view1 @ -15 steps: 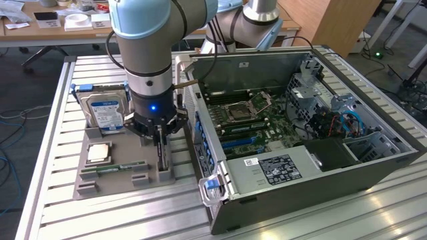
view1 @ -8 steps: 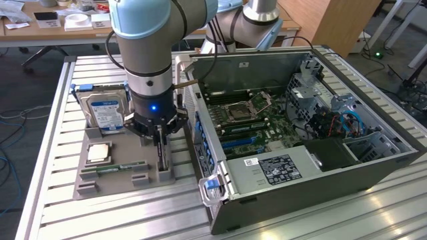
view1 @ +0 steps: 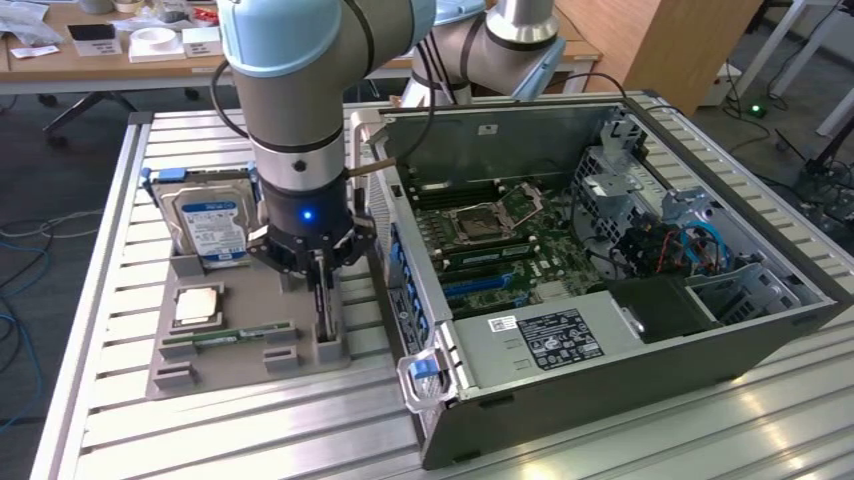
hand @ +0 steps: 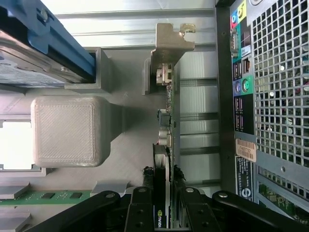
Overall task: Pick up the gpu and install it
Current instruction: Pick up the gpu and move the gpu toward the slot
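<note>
The gpu (view1: pixel 324 312) stands on edge as a narrow dark strip in a slot of the grey holder tray (view1: pixel 227 378), just beside the open computer case (view1: pixel 587 345). My gripper (view1: pixel 316 280) comes straight down on it. In the wrist view the card (hand: pixel 165 121) runs away from me, with its metal bracket (hand: pixel 171 43) at the far end. My gripper (hand: pixel 163 186) is shut on the gpu: its black fingers (hand: pixel 147 180) press against both faces at the near end. The card still sits in the holder.
On the same tray are a silver hard drive (view1: pixel 214 225) with a blue-white label, a processor (view1: pixel 196 303) and a green memory stick (view1: pixel 240 335). The case's motherboard (view1: pixel 494 240) lies exposed. The case's rear panel (hand: pixel 270 96) is close beside the card.
</note>
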Action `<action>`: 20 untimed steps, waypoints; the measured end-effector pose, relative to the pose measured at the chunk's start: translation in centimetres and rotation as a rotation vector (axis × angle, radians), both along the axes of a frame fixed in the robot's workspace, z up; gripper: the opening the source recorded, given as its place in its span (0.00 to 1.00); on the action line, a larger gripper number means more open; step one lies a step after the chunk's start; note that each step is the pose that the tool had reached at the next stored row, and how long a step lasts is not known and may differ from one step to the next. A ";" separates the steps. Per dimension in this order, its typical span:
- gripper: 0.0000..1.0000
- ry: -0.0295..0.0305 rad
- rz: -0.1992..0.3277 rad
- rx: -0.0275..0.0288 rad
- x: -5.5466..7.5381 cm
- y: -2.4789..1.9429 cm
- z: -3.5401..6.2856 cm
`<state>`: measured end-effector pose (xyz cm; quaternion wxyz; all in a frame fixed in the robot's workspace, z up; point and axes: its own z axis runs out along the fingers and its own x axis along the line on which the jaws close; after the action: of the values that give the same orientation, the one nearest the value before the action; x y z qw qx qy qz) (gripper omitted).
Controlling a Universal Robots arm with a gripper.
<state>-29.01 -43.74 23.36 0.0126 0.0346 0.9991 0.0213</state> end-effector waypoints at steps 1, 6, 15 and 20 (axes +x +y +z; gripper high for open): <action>0.26 0.0002 0.000 -0.0002 0.0 0.00 0.17; 0.26 0.0001 0.000 -0.0002 0.0 0.00 0.96; 0.26 0.0002 0.000 -0.0002 0.0 0.00 2.12; 0.26 0.0002 0.000 0.0009 0.0 0.00 2.13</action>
<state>-29.00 -43.74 25.49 0.0125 0.0346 0.9991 0.0218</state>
